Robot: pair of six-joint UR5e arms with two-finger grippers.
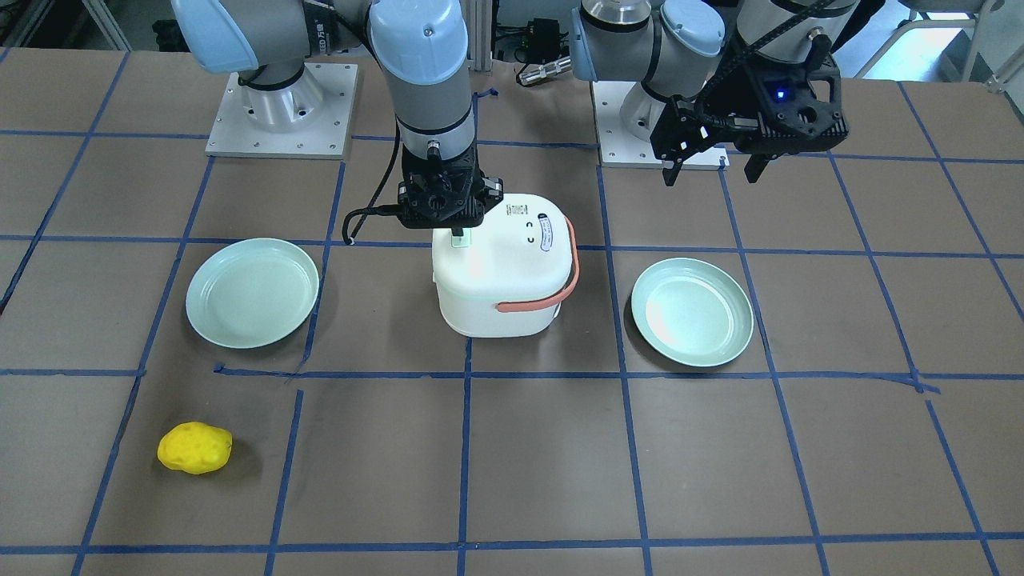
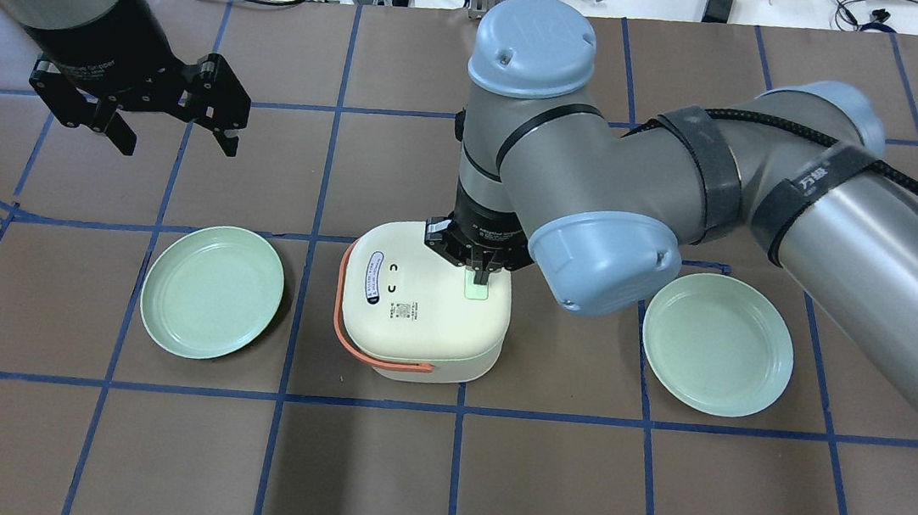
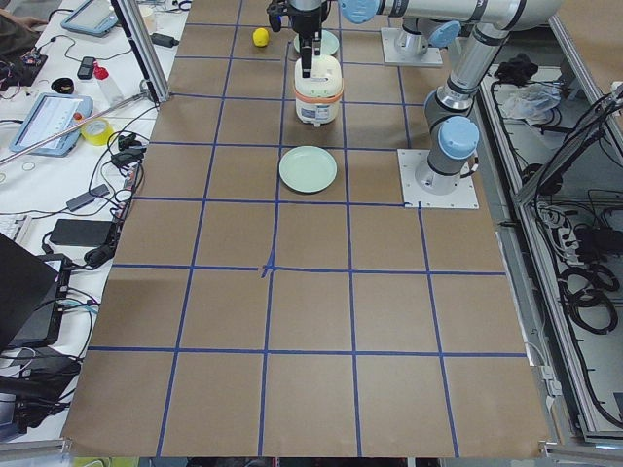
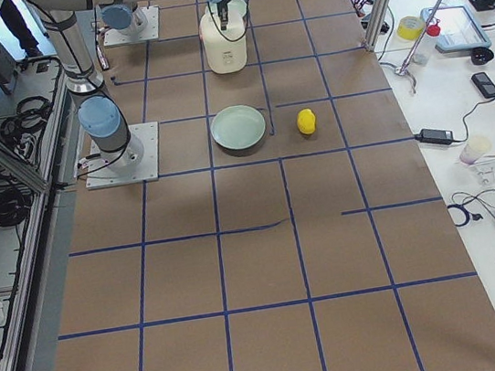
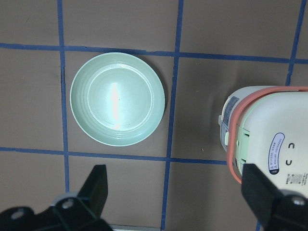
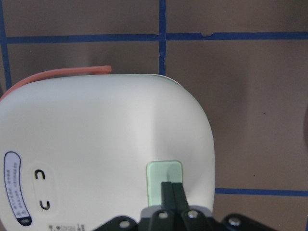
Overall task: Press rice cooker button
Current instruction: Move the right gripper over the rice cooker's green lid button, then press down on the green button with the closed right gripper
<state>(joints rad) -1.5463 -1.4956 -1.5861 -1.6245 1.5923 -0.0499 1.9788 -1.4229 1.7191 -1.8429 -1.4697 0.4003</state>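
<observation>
Right arm strap (image 2: 813,177): white characters; the first reads "万", the rest are unclear.
Rice cooker (image 2: 426,331) oval label (image 2: 372,277): print too small to read.

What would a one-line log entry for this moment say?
right hand: shut, tips at rice cooker button | left hand: open, hovering aside

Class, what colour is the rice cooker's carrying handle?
Salmon orange; the handle shows best in the exterior front-facing view.

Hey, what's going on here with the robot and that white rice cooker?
The right gripper, shut, points straight down at the green button on the lid of the white rice cooker, its tips on or just above it. The left gripper hangs open over the table near a green plate, holding nothing.
</observation>
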